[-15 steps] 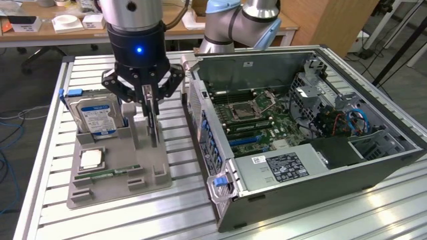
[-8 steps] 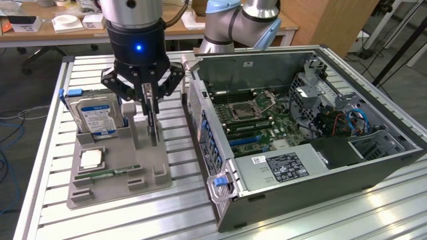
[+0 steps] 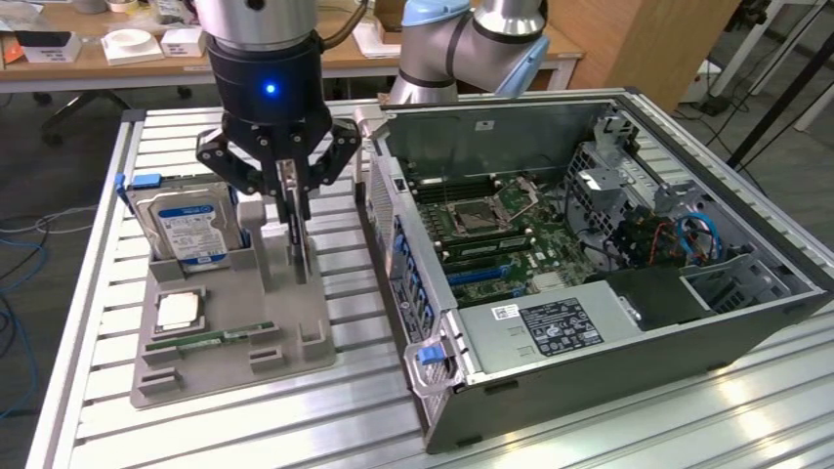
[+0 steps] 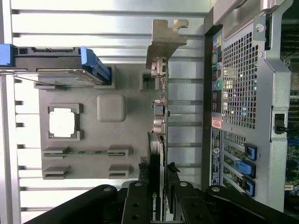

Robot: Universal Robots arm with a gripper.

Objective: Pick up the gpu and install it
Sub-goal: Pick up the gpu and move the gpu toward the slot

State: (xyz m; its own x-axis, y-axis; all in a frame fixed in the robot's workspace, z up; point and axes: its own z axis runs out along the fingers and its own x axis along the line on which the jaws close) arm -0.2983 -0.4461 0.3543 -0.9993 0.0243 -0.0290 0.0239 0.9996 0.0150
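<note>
Gpu (image 4: 158,149) lettered "QUAD" (on edge), jaws clamping it

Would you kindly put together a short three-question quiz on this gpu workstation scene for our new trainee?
1. True or false: the hard drive lies flat in the gray tray.
2. The gripper is shut on: A the RAM stick, B the gpu, C the CPU.
3. Fill in: in the exterior view, the open computer case sits to the tray's ____.
Key: 1 false, it stands on edge; 2 B; 3 right.
</note>
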